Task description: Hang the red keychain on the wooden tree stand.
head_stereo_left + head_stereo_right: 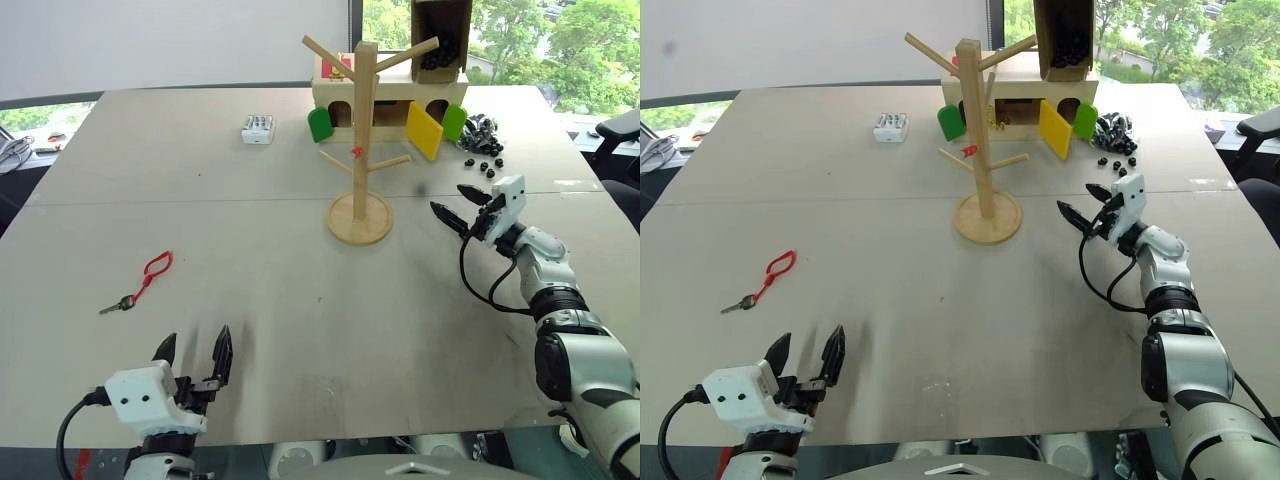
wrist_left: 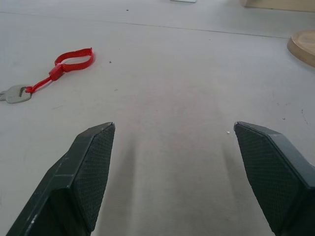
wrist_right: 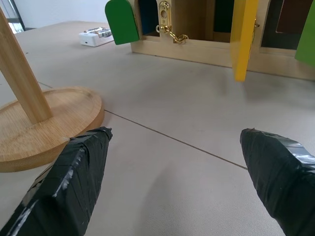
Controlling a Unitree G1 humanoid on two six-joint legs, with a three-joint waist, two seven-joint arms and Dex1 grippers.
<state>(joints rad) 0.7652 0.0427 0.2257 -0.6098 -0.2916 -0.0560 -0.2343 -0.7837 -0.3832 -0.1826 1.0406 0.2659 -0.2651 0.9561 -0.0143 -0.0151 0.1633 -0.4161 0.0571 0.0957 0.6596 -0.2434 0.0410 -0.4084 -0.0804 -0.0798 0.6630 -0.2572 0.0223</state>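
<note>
**Inspector:** Start at the fingers. Left side?

**Assistant:** The left gripper (image 1: pixel 195 351) has its two black fingers (image 2: pixel 91 169) spread wide apart with nothing between them, low over bare table (image 1: pixel 300 300) near the front edge.

**Inspector:** Right side?

**Assistant:** The right gripper (image 1: pixel 458 205) also stands with fingers apart and empty, just off the round base of the wooden tree stand (image 1: pixel 362 140), at about three o'clock from it, not touching.

**Inspector:** Location of the task item?

**Assistant:** The red keychain (image 1: pixel 148 277) lies flat on the table, cord loop outstretched, silver key at its near end. It sits at roughly eleven o'clock from the left gripper, well apart from the stand.

**Inspector:** Surroundings?

**Assistant:** Behind the stand, at twelve o'clock, is a wooden house (image 1: pixel 390 95) with green and yellow flaps; a small white box (image 1: pixel 257 129) sits at ten o'clock.
</note>
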